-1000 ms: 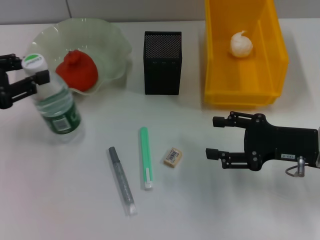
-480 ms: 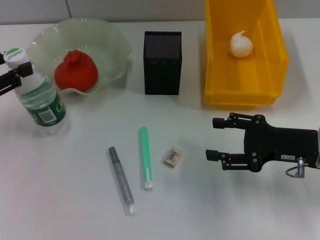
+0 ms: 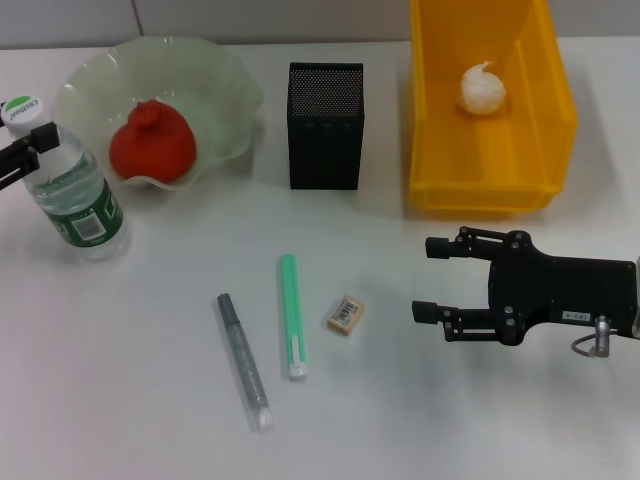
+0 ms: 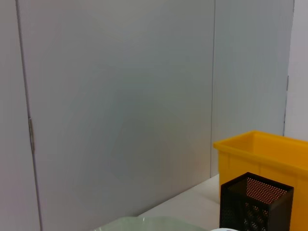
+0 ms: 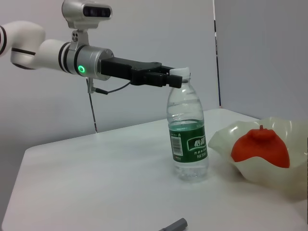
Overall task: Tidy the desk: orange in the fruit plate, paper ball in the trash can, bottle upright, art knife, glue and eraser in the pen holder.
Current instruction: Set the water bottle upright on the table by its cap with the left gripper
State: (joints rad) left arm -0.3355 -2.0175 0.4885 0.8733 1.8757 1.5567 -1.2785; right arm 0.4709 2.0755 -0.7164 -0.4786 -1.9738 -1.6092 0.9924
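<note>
The bottle (image 3: 78, 192) stands upright on the table at the far left, in front of the fruit plate (image 3: 228, 82). My left gripper (image 3: 18, 158) is shut on its neck just under the cap; the right wrist view shows the gripper (image 5: 169, 79) on the bottle (image 5: 188, 139). The orange (image 3: 152, 141) lies in the plate. The paper ball (image 3: 482, 88) lies in the yellow trash can (image 3: 428, 150). The pen holder (image 3: 325, 125) stands between them. The grey art knife (image 3: 243, 360), green glue stick (image 3: 291, 315) and eraser (image 3: 345, 314) lie in front. My right gripper (image 3: 425, 278) is open and empty, right of the eraser.
The left wrist view shows a grey wall, the pen holder (image 4: 255, 207), the trash can (image 4: 269, 154) and the plate's rim (image 4: 154, 224). The orange (image 5: 261, 147) and the knife's tip (image 5: 173, 225) show in the right wrist view. Bare table lies between the eraser and the right gripper.
The left gripper has carried the bottle to the left and brought it from tilted to upright on the table. The right arm has not moved.
</note>
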